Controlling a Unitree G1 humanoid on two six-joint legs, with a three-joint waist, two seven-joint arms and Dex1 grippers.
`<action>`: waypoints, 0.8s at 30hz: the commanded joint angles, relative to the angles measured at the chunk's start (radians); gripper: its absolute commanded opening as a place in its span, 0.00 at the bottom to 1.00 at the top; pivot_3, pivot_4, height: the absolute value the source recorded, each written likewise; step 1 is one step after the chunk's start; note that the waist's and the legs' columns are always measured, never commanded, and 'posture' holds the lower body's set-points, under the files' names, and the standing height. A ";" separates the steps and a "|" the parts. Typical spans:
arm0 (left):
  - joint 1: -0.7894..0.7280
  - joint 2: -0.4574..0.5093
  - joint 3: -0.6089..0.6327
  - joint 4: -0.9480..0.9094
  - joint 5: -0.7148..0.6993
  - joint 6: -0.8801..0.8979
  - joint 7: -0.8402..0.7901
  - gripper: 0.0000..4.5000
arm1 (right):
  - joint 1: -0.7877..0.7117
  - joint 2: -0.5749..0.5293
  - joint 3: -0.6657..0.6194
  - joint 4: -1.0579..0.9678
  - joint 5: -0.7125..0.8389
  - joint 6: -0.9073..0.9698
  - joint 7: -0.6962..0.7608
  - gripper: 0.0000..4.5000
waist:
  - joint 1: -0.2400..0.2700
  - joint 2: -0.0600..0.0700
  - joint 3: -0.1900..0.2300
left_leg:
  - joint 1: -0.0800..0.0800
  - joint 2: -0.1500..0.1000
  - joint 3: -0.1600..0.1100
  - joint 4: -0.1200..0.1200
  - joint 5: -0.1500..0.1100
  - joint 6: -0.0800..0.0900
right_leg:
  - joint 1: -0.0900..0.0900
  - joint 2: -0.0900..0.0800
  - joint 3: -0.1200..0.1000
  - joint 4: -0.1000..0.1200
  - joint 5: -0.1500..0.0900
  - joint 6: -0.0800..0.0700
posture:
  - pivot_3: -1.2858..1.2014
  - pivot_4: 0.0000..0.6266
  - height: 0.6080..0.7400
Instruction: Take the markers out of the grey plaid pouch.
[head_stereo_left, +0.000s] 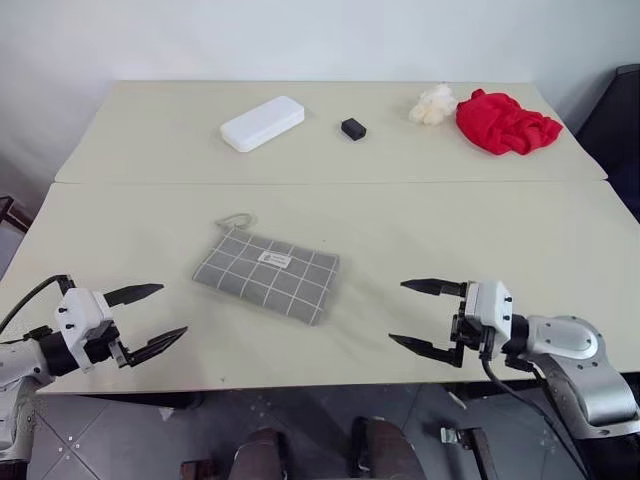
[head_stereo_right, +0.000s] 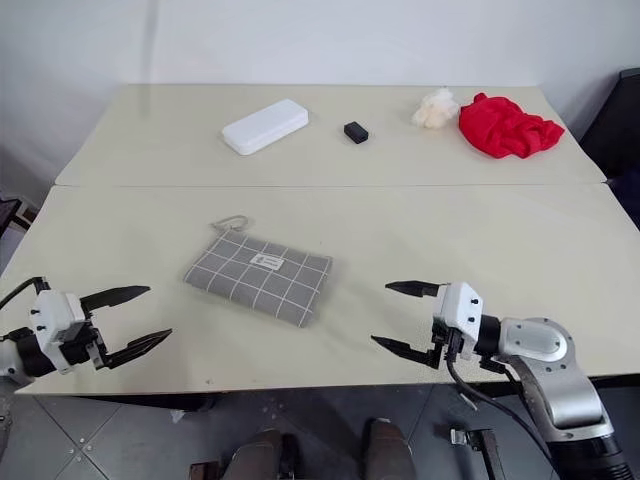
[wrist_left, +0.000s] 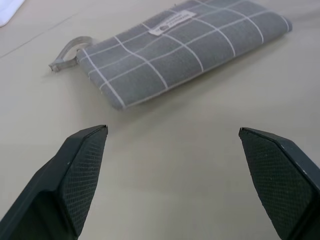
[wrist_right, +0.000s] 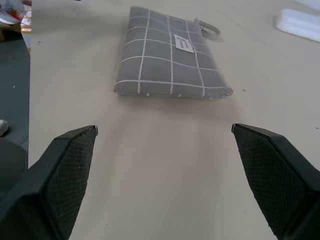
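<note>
Starting from the near edge of the pale beige table (head_stereo_left: 480, 240), we judge the task at its very beginning: nothing is grasped and no marker is out. Our left gripper (head_stereo_left: 148, 319) and right gripper (head_stereo_left: 426, 316) hover at either side, jaws spread wide, both empty and touching nothing. Between them, a little farther in, lies the flat grey plaid fabric pouch (head_stereo_left: 268, 275), closed, loop pull (head_stereo_left: 236, 221) toward the far left. Next, we reckon, one gripper must pin the pouch while the other works the zip.
</note>
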 joint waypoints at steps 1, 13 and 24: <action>0.006 -0.003 0.008 -0.057 -0.035 0.037 0.016 0.99 | 0.001 0.011 -0.003 -0.037 0.002 -0.001 -0.023 1.00 | 0.000 0.000 0.000 | 0.000 0.000 0.000 0.000 0.000 0.000 | 0.000 0.000 0.000 0.000 0.000 0.000 | 0.52 0.24 1.00; -0.031 0.158 0.100 0.127 -0.303 0.545 -0.109 1.00 | -0.185 0.093 0.180 -0.138 -0.038 0.188 -0.118 0.49 | -0.004 0.000 0.000 | 0.001 0.002 0.000 0.000 0.001 -0.001 | -0.001 0.001 0.000 0.001 -0.001 -0.001 | 0.52 0.24 1.00; -0.505 0.208 -0.096 0.423 -0.242 0.896 -0.014 1.00 | -0.409 0.260 0.422 0.085 -0.334 0.254 -0.290 0.01 | 0.006 -0.003 -0.001 | -0.002 -0.001 0.000 0.000 0.001 -0.001 | -0.002 0.001 -0.001 0.002 -0.001 -0.001 | 0.52 0.24 1.00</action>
